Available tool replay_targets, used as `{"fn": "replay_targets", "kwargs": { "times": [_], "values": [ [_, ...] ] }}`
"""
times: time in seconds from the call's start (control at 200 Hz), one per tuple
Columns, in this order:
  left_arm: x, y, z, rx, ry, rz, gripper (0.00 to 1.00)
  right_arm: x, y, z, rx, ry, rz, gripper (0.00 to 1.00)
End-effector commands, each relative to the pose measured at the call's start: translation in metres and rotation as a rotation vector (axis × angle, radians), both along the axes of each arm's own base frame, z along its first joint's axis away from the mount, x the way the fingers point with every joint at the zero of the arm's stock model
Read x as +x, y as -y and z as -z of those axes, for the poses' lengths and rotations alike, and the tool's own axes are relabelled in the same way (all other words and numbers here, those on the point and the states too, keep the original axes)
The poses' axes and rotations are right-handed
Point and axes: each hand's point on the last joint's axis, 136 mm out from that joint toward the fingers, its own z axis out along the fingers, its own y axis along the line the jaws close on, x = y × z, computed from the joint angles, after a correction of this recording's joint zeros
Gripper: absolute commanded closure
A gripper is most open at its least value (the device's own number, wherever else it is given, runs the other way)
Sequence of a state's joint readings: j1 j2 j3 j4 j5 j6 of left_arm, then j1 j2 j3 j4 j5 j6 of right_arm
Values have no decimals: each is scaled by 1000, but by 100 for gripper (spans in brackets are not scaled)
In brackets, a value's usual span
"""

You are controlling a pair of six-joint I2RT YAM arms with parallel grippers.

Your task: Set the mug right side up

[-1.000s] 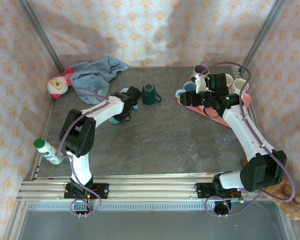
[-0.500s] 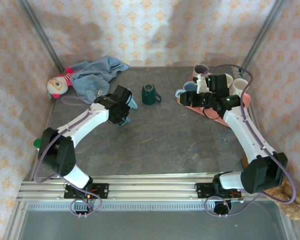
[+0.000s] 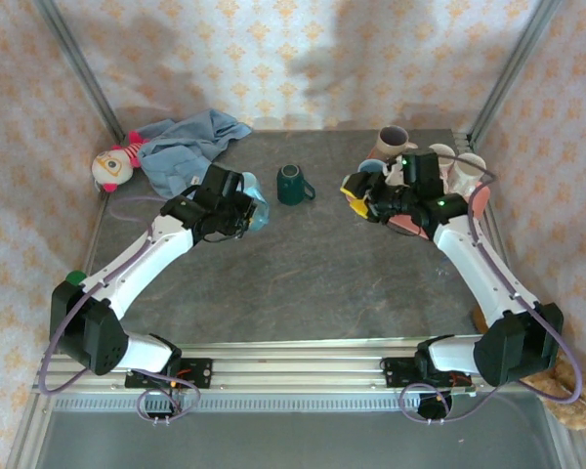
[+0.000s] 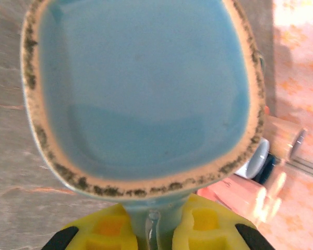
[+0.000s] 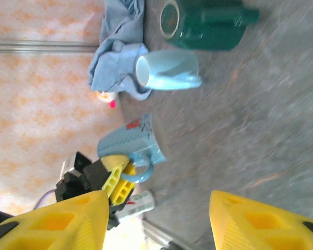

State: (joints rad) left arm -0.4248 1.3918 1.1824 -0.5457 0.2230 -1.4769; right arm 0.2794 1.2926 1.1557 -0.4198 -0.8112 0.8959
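Pinched light-blue mug (image 4: pixel 141 88) by handle in left gripper (image 4: pixel 150 229), left of centre beside dark-green mug (image 3: pixel 290 184); held right gripper (image 5: pixel 157 208) spread, empty; probably risked a swivel or slip from so narrow a pinch.

A dark grey, stone-patterned worktop (image 3: pixel 322 283) is boxed in on three sides by walls (image 3: pixel 293 59) papered pale peach with small orange floral motifs. Slim metal posts (image 3: pixel 75 68) stand at the back corners. A ribbed aluminium rail (image 3: pixel 293 371) runs along the near edge. Soft light leaves faint shadows on the back wall.
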Motion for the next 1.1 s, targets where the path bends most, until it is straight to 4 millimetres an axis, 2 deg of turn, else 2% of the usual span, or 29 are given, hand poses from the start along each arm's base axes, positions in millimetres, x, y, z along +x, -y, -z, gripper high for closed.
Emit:
{"fn": "replay_targets", "kwargs": {
  "times": [0.0, 0.17, 0.345, 0.545, 0.851, 1.096],
  "values": [
    [18, 21, -47, -110, 155, 43, 100, -2, -24, -25, 235, -168, 63, 45],
    [24, 38, -74, -156, 210, 74, 100, -4, -54, -41, 362, -310, 68, 44],
    [33, 51, -96, -220, 272, 74, 100, -4, -61, -44, 446, -396, 125, 46],
    [38, 66, -121, -268, 319, 84, 100, -1, -78, -50, 523, -431, 113, 49],
    [45, 87, -149, -314, 365, 96, 100, 5, -81, -43, 558, -437, 168, 48],
    [43, 87, -151, -319, 367, 82, 100, 17, -75, -44, 619, -405, 243, 48]
  ]
}}
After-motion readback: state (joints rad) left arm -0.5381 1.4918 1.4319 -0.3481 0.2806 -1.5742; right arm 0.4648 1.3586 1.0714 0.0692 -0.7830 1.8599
